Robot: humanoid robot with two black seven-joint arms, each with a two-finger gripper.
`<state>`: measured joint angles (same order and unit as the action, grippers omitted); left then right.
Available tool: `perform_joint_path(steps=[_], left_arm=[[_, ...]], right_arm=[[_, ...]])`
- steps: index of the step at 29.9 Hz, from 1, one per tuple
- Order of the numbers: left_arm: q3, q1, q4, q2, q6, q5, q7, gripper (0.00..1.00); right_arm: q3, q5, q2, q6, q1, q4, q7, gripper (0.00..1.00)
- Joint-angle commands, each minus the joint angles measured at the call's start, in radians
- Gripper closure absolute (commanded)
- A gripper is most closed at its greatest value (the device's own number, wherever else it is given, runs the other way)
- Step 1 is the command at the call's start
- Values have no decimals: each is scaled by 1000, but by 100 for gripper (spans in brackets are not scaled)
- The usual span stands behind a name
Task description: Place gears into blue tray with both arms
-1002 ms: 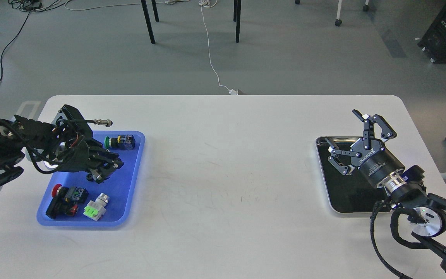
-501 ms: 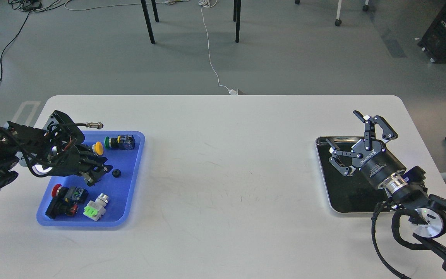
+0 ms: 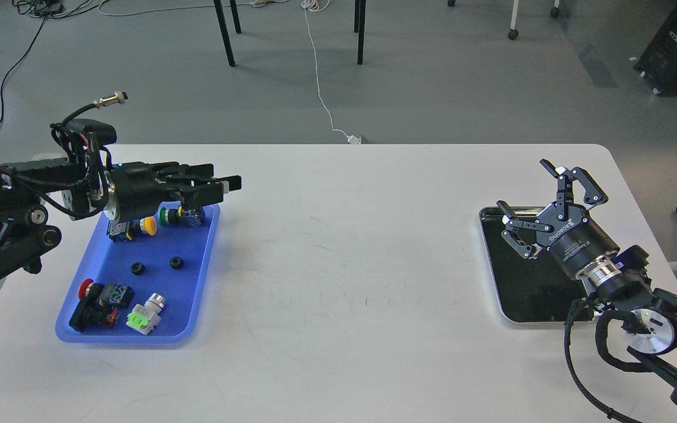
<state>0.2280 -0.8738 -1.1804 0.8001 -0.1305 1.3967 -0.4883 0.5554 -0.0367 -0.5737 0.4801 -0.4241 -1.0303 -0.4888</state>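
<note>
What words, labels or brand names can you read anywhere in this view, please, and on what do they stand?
"ROBOTIQ": white letters on the body of the right pincer, reading tilted along it.
Small marks on the push-button switches in the blue tray are too small to read.
Apart from small print below "ROBOTIQ", no other text shows.

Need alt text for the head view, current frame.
Two black gears lie in the blue tray among push-button switches. The left gripper hovers above the tray's far edge; the right gripper is open over an empty-looking black tray.
</note>
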Motion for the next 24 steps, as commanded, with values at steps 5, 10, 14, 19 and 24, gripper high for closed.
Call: perform_joint_path(steps=[5, 10, 14, 19, 24], left_arm=[[248, 252, -24, -129, 138, -508, 0, 2], [574, 513, -25, -295, 134, -530, 0, 2], [715, 640, -25, -404, 130, -530, 0, 2], [787, 708, -21, -510, 95, -527, 0, 2], [837, 723, -25, -538, 94, -525, 0, 2]], right_arm=[[8, 1, -2, 8, -4, -7, 0, 2], [8, 1, 0, 9, -18, 9, 0, 2], [14, 1, 2, 9, -24, 12, 0, 2], [24, 0, 2, 9, -10, 7, 0, 1], [56, 1, 0, 9, -10, 7, 0, 1]])
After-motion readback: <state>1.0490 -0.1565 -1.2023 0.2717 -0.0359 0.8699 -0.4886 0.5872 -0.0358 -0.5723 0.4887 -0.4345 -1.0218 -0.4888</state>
